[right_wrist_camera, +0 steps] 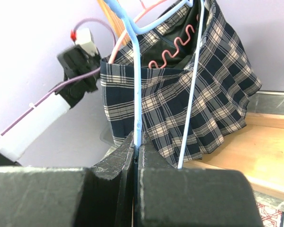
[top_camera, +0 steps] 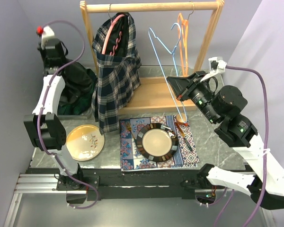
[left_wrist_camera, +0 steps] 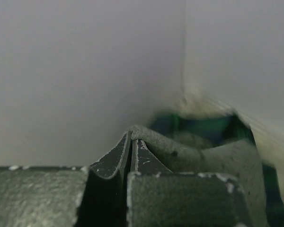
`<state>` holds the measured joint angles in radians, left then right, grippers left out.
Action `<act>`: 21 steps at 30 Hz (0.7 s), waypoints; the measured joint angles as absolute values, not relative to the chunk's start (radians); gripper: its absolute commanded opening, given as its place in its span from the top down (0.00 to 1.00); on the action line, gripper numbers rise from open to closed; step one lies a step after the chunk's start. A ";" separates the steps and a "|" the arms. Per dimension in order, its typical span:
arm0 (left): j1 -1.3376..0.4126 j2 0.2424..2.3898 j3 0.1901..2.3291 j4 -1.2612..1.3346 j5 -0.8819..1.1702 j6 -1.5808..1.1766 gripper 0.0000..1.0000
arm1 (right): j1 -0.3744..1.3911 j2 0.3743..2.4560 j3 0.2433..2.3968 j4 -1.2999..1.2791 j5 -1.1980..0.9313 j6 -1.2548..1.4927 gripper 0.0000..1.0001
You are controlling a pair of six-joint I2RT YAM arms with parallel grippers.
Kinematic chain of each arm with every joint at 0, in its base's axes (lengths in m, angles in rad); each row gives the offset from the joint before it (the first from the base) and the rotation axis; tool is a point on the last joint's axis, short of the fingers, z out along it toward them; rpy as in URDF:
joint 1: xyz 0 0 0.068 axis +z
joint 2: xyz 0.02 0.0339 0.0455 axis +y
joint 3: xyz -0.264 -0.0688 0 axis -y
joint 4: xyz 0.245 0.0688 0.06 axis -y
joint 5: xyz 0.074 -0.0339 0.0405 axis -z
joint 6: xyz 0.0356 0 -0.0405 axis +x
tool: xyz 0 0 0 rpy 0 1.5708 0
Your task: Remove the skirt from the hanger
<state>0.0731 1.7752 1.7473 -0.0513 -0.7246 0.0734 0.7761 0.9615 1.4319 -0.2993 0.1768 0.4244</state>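
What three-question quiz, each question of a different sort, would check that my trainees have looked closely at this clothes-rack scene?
1. Multiple choice: the plaid skirt hangs on which hanger? A pink, B blue, C orange.
2. True or false: the skirt lies flat on the table.
3. Count: how many plates are on the table?
Key: 1 A, the pink hanger. 2 False, it hangs from the wooden rail. 3 Two: the gold plate and the dark-rimmed plate on the placemat.
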 measured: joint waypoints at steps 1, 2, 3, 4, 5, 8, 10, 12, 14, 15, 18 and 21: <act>0.081 1.774 1.717 -0.076 -0.701 0.014 0.99 | 0.776 0.965 1.432 -0.299 0.179 0.421 1.00; 0.088 1.772 1.683 -0.096 -0.673 -0.044 0.99 | 0.776 0.967 1.432 -0.299 0.182 0.420 1.00; 0.097 1.767 1.636 -0.116 -0.645 -0.115 0.99 | 0.776 0.969 1.431 -0.299 0.183 0.419 1.00; 0.103 1.764 1.608 -0.133 -0.627 -0.156 0.97 | 0.776 0.969 1.431 -0.298 0.183 0.419 1.00; 0.112 1.758 1.555 -0.139 -0.604 -0.217 0.95 | 0.776 0.969 1.429 -0.295 0.184 0.419 1.00; 0.134 1.753 1.452 -0.175 -0.548 -0.348 0.87 | 0.776 0.968 1.422 -0.281 0.184 0.418 1.00; 0.158 1.773 1.405 -0.220 -0.476 -0.440 0.83 | 0.776 0.970 1.421 -0.281 0.187 0.414 1.00; 0.179 1.808 1.401 -0.251 -0.409 -0.496 0.77 | 0.776 0.971 1.421 -0.281 0.192 0.409 1.00; 0.195 1.845 1.401 -0.268 -0.357 -0.535 0.62 | 0.776 0.972 1.422 -0.281 0.194 0.404 1.00; 0.201 1.856 1.402 -0.276 -0.339 -0.543 0.57 | 0.776 0.972 1.422 -0.281 0.194 0.402 1.00; 0.205 1.866 1.432 -0.344 -0.317 -0.570 0.39 | 0.776 0.971 1.423 -0.285 0.197 0.403 1.00; 0.199 1.852 1.507 -0.401 -0.332 -0.569 0.28 | 0.776 0.968 1.423 -0.287 0.203 0.406 1.00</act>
<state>0.1993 1.8519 1.5066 -0.4007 -0.3321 -0.5686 0.7761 0.9680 1.4227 -0.2871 0.2031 0.4065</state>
